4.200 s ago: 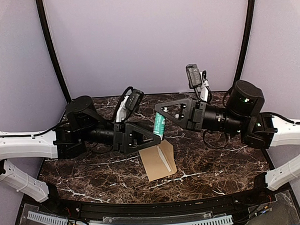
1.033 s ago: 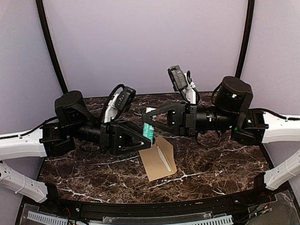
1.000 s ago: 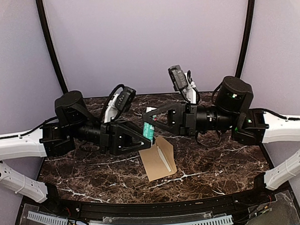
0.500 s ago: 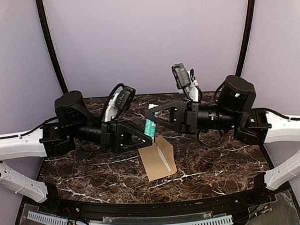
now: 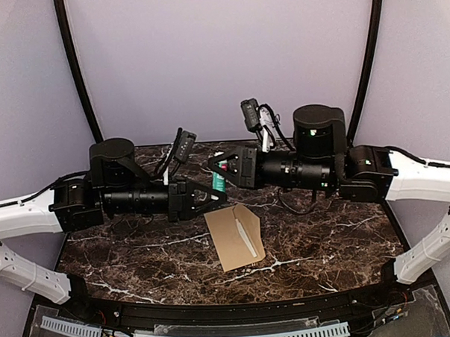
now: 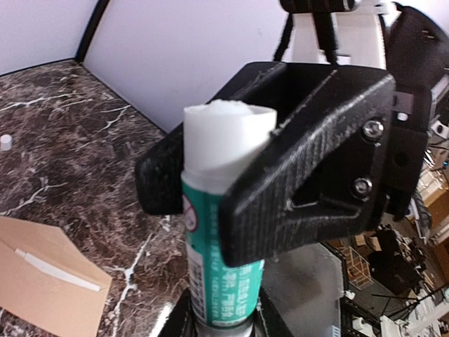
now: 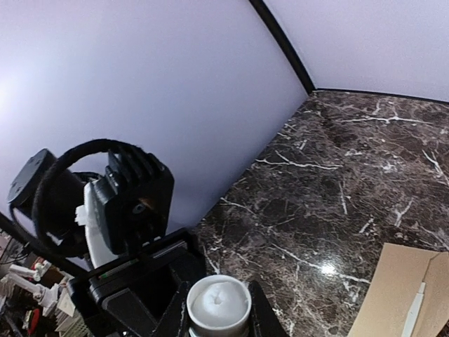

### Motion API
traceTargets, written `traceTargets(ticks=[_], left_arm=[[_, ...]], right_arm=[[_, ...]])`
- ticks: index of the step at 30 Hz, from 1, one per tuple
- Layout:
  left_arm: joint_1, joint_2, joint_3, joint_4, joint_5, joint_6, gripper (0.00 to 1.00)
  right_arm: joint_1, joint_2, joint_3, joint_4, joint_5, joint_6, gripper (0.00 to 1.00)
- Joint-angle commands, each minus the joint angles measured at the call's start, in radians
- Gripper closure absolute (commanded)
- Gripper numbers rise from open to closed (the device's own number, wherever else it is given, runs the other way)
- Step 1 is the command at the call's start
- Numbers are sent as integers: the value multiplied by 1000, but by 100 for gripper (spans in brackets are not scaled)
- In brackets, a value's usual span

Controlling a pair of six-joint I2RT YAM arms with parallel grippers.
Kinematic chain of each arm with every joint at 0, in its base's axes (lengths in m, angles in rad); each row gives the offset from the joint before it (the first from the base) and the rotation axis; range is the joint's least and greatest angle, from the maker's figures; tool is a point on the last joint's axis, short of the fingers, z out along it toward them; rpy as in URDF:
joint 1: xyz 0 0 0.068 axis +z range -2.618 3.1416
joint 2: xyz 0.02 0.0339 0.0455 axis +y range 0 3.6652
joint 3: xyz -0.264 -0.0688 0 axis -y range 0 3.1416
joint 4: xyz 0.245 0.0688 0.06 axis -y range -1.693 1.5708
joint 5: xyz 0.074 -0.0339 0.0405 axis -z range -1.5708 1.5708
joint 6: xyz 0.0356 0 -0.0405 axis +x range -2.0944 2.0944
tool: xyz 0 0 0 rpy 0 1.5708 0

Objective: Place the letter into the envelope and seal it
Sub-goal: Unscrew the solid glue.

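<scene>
The brown envelope (image 5: 235,239) lies flat on the marble table with its flap open and a white strip (image 5: 245,236) along the fold; it also shows as envelope (image 6: 42,288) and envelope (image 7: 407,295). The letter is hidden. Above the envelope's far edge a green-and-white glue stick (image 5: 219,180) hangs uncapped between both grippers. My left gripper (image 5: 219,194) is shut on its lower end, left gripper (image 6: 223,319). My right gripper (image 5: 219,167) clamps its upper part, right gripper (image 7: 218,312), with the white glue tip (image 7: 218,302) showing between the fingers (image 6: 309,175).
A small white round cap (image 6: 5,142) sits on the dark marble table (image 5: 325,239) near the back, right of centre. Purple walls with black poles close the back and sides. The left arm's wrist camera (image 7: 133,200) sits close behind the glue stick.
The right arm has swung left and come down, turning its gripper over the glue stick. The left gripper has narrowed on the stick's lower end. The envelope has not moved.
</scene>
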Motion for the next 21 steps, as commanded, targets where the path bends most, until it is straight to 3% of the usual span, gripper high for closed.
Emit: traceTargets(ticks=[1,9,16,19,21], left_arm=[[6,21,38,-145,-254,7,99],[7,102,57,-225,-405,-7,100],[6,167,56,-221,-402,-31,100],[6,157,42,-193,-377,-33,100],[5,133,28,-164,-337,-32,100]], right_arm=[[57,96,106,-179,173,37,97],[71,308,299,-408,358,194,99],[74,374,314,-379,350,233,98],[75,327,260,-324,333,223,93],[72,273,212,-260,302,194,80]])
